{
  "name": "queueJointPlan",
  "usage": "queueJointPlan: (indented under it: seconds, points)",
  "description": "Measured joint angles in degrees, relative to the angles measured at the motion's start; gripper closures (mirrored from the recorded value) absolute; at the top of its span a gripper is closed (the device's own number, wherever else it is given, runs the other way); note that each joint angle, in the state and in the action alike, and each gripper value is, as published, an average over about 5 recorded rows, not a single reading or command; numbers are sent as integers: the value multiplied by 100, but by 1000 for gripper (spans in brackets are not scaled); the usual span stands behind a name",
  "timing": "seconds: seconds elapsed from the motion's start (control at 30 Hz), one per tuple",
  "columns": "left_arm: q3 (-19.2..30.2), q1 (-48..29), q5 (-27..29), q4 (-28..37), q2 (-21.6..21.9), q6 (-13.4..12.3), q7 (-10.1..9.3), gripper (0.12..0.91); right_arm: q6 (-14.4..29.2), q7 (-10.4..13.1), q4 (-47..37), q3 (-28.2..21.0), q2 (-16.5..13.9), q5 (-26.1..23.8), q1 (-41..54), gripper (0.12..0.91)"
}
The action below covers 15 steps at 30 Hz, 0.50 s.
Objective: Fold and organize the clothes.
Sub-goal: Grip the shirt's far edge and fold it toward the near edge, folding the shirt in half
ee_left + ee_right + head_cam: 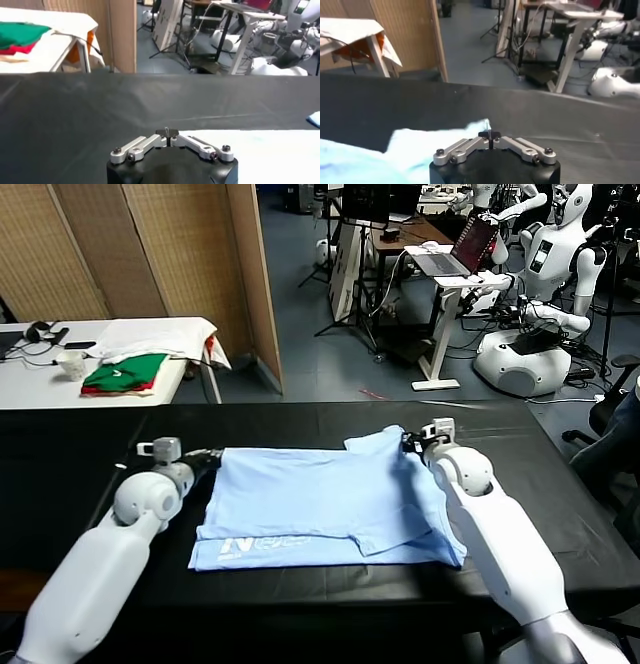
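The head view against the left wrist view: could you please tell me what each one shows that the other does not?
Only the head view shows the whole pale sky-blue cotton T-shirt with its white lettering, and the right gripper at its far right corner. Only the left wrist view shows the left gripper shut, at the shirt's edge. Both show the black table and the folded green-and-red garments.

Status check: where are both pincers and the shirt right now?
Left pincer shut at T-shirt far-left corner. Right pincer shut at far-right sleeve, cloth pinched. Shirt partly folded on black table. Nothing obstructing.
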Motion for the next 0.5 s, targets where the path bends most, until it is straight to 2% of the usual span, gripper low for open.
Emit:
queueJointPlan:
  seconds: [0.2, 0.5]
  points:
    - [-317, 606, -35, -631, 309, 76, -4, 886, -131, 142, 924, 153, -172, -257, -596, 885]
    - [-668, 1528, 57, -1620, 632, 324, -130, 886, -130, 144, 1788, 267, -337, -680, -1412, 885]
